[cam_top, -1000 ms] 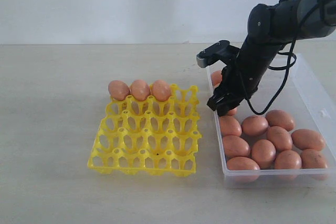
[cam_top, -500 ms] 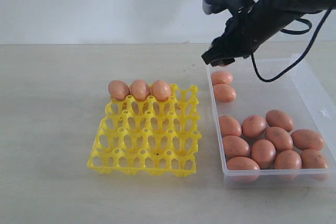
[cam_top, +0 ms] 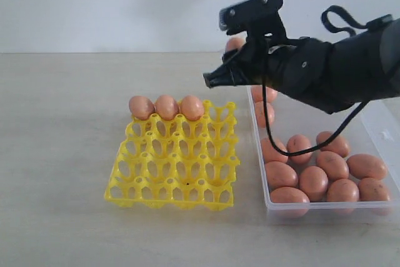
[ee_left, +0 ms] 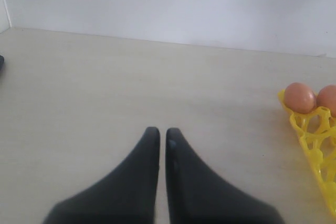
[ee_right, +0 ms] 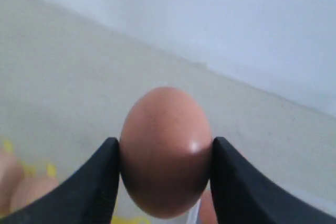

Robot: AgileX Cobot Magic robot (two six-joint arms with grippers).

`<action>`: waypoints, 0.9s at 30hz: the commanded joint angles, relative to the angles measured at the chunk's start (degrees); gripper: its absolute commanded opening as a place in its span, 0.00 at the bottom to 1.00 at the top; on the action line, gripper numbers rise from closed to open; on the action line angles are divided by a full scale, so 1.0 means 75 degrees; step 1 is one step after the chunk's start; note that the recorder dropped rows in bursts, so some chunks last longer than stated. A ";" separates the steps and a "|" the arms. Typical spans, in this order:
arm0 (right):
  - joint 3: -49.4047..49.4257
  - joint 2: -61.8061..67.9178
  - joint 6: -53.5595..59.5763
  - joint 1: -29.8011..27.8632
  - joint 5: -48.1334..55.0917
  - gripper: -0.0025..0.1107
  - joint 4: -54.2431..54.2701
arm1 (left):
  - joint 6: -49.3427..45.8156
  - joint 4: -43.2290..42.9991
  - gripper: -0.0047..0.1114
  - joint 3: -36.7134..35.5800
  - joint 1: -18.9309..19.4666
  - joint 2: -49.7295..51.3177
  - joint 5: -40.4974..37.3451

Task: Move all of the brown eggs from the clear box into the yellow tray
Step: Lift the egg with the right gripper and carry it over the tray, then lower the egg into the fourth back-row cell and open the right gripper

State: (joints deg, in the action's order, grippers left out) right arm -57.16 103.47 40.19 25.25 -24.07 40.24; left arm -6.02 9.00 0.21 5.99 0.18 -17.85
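My right gripper [cam_top: 228,60] is shut on a brown egg [cam_top: 234,44], held in the air above the gap between the yellow tray [cam_top: 175,179] and the clear box [cam_top: 380,123]. In the right wrist view the held egg [ee_right: 165,150] fills the space between the two black fingers [ee_right: 100,182]. Three brown eggs [cam_top: 167,107] sit in the tray's back row. Several more eggs [cam_top: 312,181] lie in the box. My left gripper [ee_left: 158,132] is shut and empty over bare table, with the tray's corner [ee_left: 315,140] off to one side.
The pale table [cam_top: 56,154] runs left of the tray, with a white wall behind. A black cable [cam_top: 294,152] hangs from the right arm over the box's eggs.
The right gripper has risen out of the clear box with an egg and swung left, from low among the eggs to high near the tray's back right corner.
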 commanded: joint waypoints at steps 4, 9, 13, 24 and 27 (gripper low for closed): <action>-0.0015 0.0598 -0.5157 0.0434 -0.1905 0.02 -0.3020 | -0.0030 0.0004 0.08 -0.0028 0.0021 -0.0024 0.0031; -0.0015 0.1966 -0.5359 0.0434 -0.3384 0.02 -0.3537 | -0.0030 0.0004 0.08 -0.0028 0.0021 -0.0024 0.0031; -0.0015 0.2201 -0.5512 0.0434 -0.3595 0.02 -0.3249 | -0.0030 0.0004 0.08 -0.0028 0.0021 -0.0024 0.0031; 0.0355 0.2138 -0.4597 0.0434 -0.3785 0.02 -0.2271 | -0.0030 0.0004 0.08 -0.0028 0.0021 -0.0024 0.0031; 0.0592 0.2104 -0.4557 0.0434 -0.3623 0.02 -0.2385 | -0.0030 0.0004 0.08 -0.0028 0.0021 -0.0024 0.0060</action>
State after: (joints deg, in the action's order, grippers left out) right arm -54.21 120.05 4.82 28.54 -50.82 22.58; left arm -6.02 9.00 0.21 5.99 0.18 -17.85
